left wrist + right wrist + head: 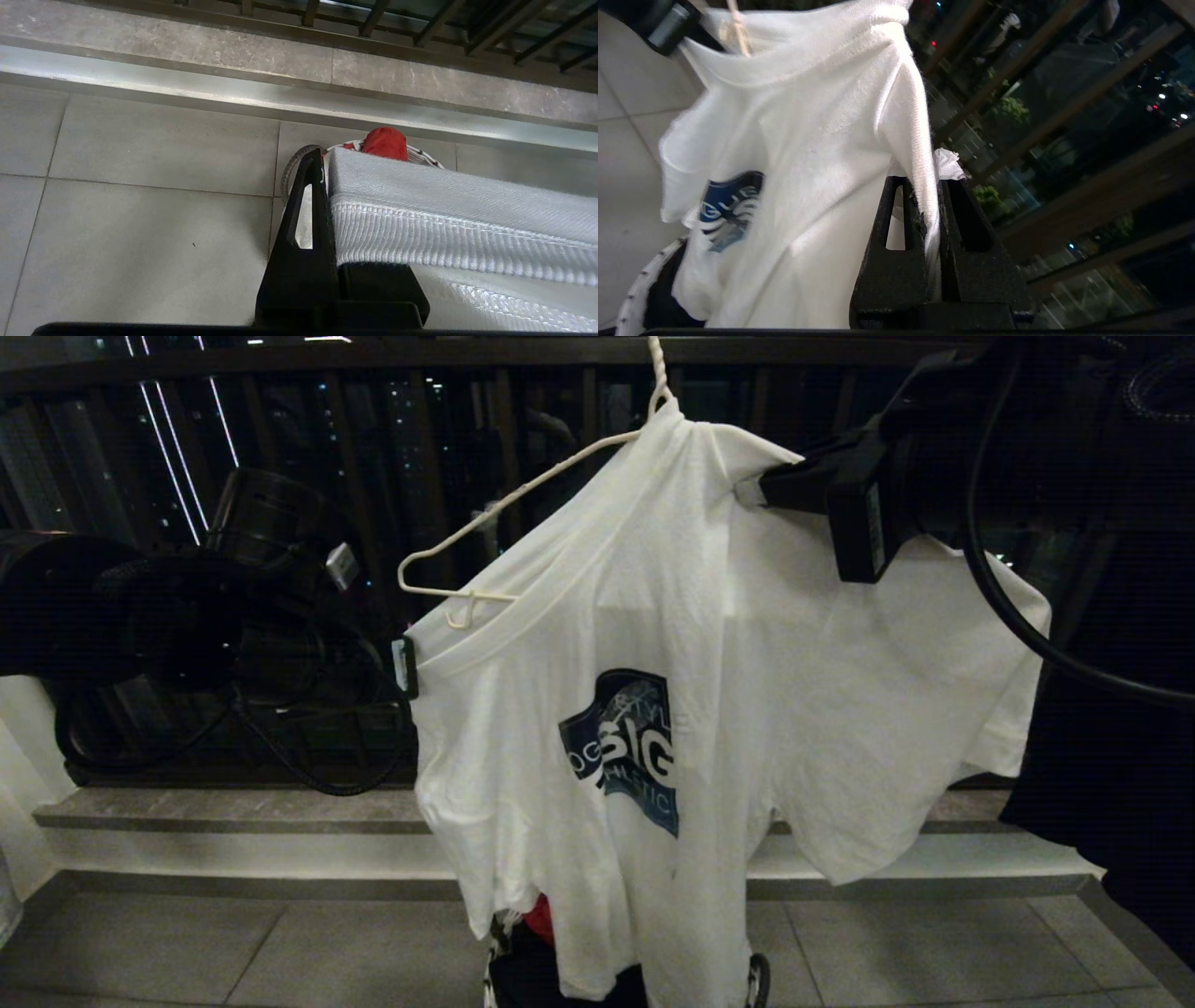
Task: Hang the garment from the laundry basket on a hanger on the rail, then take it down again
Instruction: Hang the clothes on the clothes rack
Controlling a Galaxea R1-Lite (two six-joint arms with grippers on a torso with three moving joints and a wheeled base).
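The white garment [653,616] with its blue chest logo hangs half on the white wire hanger [523,490]. The hanger's left arm sticks bare out of the neck opening. Its twisted neck runs up out of the picture, and the rail is out of view. My left gripper [406,667] [327,186] is shut on the ribbed collar at the left end. My right gripper [752,490] [927,186] is shut on a fold of the cloth at the right shoulder, close to the hanger's neck. The laundry basket [425,158] [640,289] stands on the floor below the shirt, mostly hidden by it.
A red cloth [385,142] lies in the basket. The dark barred balcony railing [373,448] stands close behind, above a stone ledge [233,807]. A dark hanging mass [1102,784] fills the right edge. Grey floor tiles [140,210] stretch to the left.
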